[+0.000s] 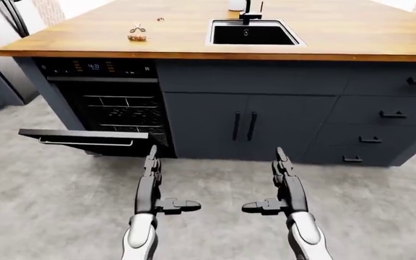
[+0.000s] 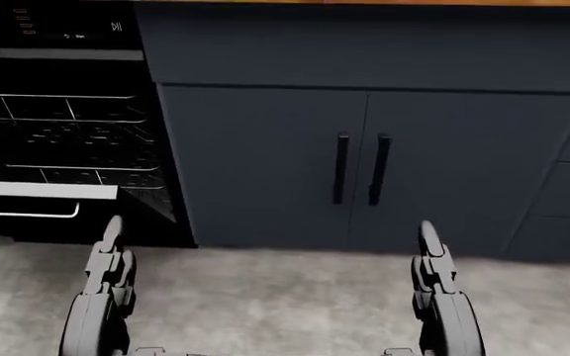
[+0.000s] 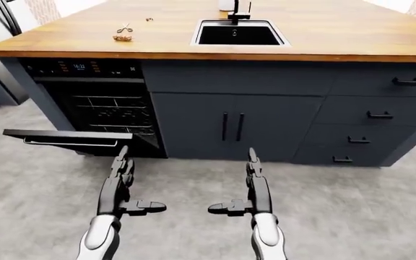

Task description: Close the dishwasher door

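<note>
The dishwasher door (image 1: 85,138) is hanging open. Both the left hand (image 1: 152,187) and right hand (image 1: 284,187) are reaching out empty, fingers extended. Pushing off-centre risks glancing off the door's edge.

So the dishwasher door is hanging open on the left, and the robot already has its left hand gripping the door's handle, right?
Not quite. The dishwasher door does hang open on the left, but the left hand grips nothing: in the left-eye view it is held open over the floor, below the door and clear of its handle. The right hand is open and empty too.
</note>
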Tool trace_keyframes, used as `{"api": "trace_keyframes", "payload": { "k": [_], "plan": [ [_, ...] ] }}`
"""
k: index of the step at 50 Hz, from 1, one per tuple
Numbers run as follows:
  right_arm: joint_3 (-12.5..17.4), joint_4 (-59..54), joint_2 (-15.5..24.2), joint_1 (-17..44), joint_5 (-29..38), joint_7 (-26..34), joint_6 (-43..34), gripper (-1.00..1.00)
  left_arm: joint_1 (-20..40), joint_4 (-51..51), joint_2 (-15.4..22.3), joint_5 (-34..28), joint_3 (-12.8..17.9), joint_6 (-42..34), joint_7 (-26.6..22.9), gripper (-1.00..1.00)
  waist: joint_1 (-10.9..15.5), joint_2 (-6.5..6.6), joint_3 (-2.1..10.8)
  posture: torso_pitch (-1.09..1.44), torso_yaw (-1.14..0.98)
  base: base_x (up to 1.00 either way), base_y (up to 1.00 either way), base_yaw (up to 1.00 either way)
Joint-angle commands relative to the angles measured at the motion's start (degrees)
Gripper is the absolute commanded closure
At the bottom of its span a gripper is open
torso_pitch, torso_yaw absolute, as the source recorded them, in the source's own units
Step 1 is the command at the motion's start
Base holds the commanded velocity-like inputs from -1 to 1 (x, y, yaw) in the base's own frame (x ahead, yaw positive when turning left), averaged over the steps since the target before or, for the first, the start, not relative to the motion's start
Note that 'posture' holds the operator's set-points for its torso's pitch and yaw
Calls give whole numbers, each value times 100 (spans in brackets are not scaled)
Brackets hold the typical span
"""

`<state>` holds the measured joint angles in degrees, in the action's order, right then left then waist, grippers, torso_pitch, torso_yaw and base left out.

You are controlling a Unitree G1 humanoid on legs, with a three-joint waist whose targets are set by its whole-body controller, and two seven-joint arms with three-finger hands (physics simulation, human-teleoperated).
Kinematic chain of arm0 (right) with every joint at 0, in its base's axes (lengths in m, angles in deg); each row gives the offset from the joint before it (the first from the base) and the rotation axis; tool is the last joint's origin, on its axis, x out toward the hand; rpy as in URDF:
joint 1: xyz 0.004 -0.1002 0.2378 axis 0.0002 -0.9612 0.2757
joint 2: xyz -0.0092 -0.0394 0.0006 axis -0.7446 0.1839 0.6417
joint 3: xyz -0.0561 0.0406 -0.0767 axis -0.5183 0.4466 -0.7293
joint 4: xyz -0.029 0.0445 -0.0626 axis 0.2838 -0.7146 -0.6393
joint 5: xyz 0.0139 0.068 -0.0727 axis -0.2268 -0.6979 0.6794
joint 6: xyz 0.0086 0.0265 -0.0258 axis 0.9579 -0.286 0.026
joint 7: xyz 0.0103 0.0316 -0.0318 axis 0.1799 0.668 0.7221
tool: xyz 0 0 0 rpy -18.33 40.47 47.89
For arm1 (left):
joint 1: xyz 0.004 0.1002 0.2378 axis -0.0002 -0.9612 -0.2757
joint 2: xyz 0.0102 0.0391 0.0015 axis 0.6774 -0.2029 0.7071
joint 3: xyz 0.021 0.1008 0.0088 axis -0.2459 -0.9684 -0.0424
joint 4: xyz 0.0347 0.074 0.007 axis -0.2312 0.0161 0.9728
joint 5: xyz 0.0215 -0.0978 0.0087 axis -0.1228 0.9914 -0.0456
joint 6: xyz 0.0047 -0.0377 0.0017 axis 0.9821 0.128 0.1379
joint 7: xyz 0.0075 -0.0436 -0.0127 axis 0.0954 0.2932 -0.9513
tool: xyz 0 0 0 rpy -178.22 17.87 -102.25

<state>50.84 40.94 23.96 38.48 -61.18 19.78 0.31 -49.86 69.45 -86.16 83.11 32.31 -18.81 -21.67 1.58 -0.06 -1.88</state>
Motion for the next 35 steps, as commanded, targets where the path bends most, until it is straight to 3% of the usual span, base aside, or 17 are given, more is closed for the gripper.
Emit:
{"api": "trace_keyframes", "payload": {
  "k": [1,5,11,14,16,18,20,22,23,25,29,33,35],
  "plan": [
    [13,312,21,74,-6,-8,126,-100,88,-256,1,6,-9,169,0,-100,12,-3,72,0,0,0,0,51],
    [23,314,17,46,-6,-18,143,-100,17,-422,-2,-19,-38,101,-3,-100,19,-16,63,0,0,0,0,51],
    [0,377,4,25,-7,-16,125,-100,41,-348,-8,-15,-35,143,-1,-100,18,125,73,0,0,0,0,51],
    [-22,416,-1,4,-2,-7,109,-100,45,-353,-4,-10,-29,137,-4,-100,52,116,76,0,0,0,0,51],
    [-20,428,0,0,1,-9,108,-100,46,-348,-4,-12,-30,139,-4,-100,51,58,43,0,0,0,0,51],
    [-19,382,1,11,-2,-3,140,-100,46,-332,-5,-14,-32,155,-4,-100,67,-83,6,0,0,0,0,51],
    [-24,392,0,1,0,0,141,-100,42,-320,-6,-18,-34,169,-3,-100,32,-400,-27,0,0,0,0,51],
    [-39,418,-6,-11,1,6,134,-100,29,-331,-8,-17,-38,173,-5,-100,-77,-269,-48,0,0,0,0,51],
    [-34,398,-4,-16,-3,10,156,-100,25,-312,-9,-25,-45,190,-4,-100,-30,-339,-56,0,0,0,0,51],
    [-28,399,-2,-31,-14,19,164,-100,18,-318,-11,-29,-51,192,-4,-100,-53,-325,8,0,0,0,0,50],
    [-27,369,-3,-20,-27,31,183,-100,7,-260,-22,-47,-76,241,2,-100,-89,-134,-26,0,0,0,0,51],
    [-57,309,-11,2,-4,28,202,-100,-3,-259,-15,-27,-62,239,-7,-100,-138,178,2,0,0,0,0,51],
    [-57,318,-8,16,-4,31,178,-100,3,-272,-14,-23,-60,226,-9,-100,-140,468,88,0,0,0,0,51]
  ]
}}
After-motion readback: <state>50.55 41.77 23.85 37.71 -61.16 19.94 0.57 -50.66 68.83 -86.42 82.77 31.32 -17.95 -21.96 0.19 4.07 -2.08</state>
